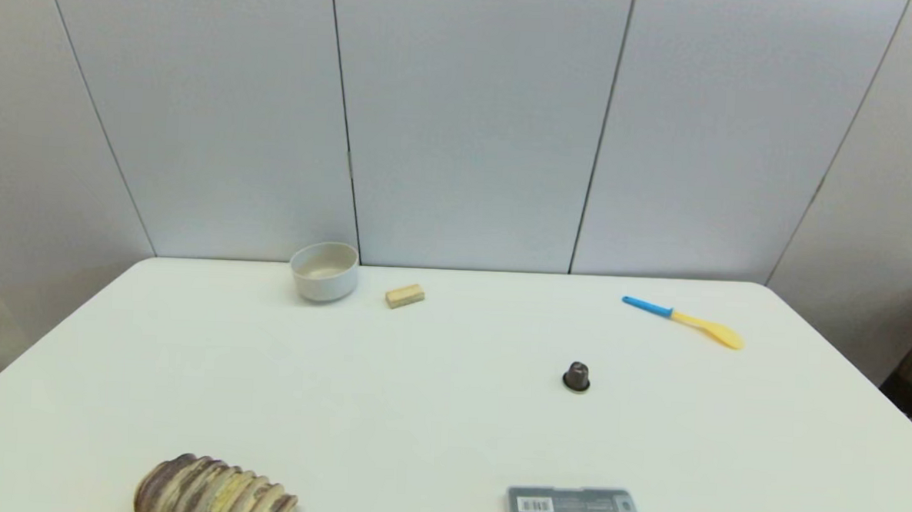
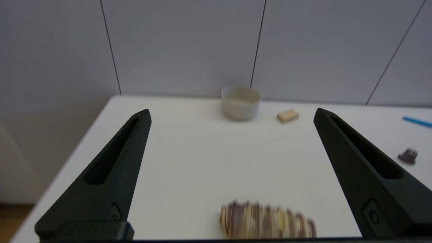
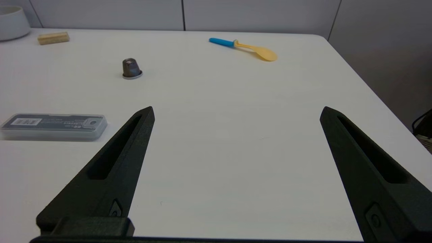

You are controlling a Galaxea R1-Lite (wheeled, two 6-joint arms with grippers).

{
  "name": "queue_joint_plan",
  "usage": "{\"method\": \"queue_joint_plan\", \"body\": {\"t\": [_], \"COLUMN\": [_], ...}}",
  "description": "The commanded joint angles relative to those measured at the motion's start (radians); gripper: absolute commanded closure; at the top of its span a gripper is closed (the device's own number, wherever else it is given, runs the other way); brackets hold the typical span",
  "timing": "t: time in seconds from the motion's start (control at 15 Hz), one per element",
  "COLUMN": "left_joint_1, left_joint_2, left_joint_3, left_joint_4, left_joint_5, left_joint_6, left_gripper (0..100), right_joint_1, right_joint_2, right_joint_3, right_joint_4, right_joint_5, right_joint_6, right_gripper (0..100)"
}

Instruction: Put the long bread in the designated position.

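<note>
Long bread (image 2: 266, 219) lies below left claw (image 2: 231, 114), claw wide open, empty.

From our head we look down the desk (image 1: 449, 410) toward the wall. Our wrist cameras sit low above it, facing forward; all three share the capsule (image 1: 576, 376).

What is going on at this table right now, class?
Nothing is being handled yet. The long bread lies untouched at the near left edge of the table. The left tool hangs open behind and above it, holding nothing. The right tool is also open and empty, over bare table on the right. Farther off sit a bowl, a tan block, a spoon, a dark capsule and a grey case.
</note>
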Motion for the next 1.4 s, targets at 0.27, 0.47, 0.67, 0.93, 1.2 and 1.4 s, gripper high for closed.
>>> {"method": "queue_joint_plan", "body": {"t": [0.27,0.47,0.67,0.93,1.2,1.4], "left_joint_1": [-0.003,-0.001,0.000,-0.001,0.013,0.016], "left_joint_2": [0.798,0.944,1.021,1.077,1.096,1.096], "left_joint_3": [-0.614,-0.696,-0.757,-0.827,-0.815,-0.775], "left_joint_4": [0.022,0.052,0.187,0.427,0.720,0.885], "left_joint_5": [-0.049,-0.298,-0.471,-0.588,-0.585,-0.571], "left_joint_6": [0.327,0.580,0.805,0.974,1.264,1.446], "left_gripper": [0,0,0,0,0,0], "right_joint_1": [0.000,0.000,0.000,0.000,0.000,0.000], "right_joint_2": [0.001,0.001,0.001,0.001,0.001,0.001], "right_joint_3": [0.000,0.000,0.000,0.000,0.000,0.000], "right_joint_4": [0.000,0.000,0.000,0.000,0.000,0.000], "right_joint_5": [0.000,0.000,0.000,0.000,0.000,0.000], "right_joint_6": [0.000,0.000,0.000,0.000,0.000,0.000], "right_gripper": [0,0,0,0,0,0]}}
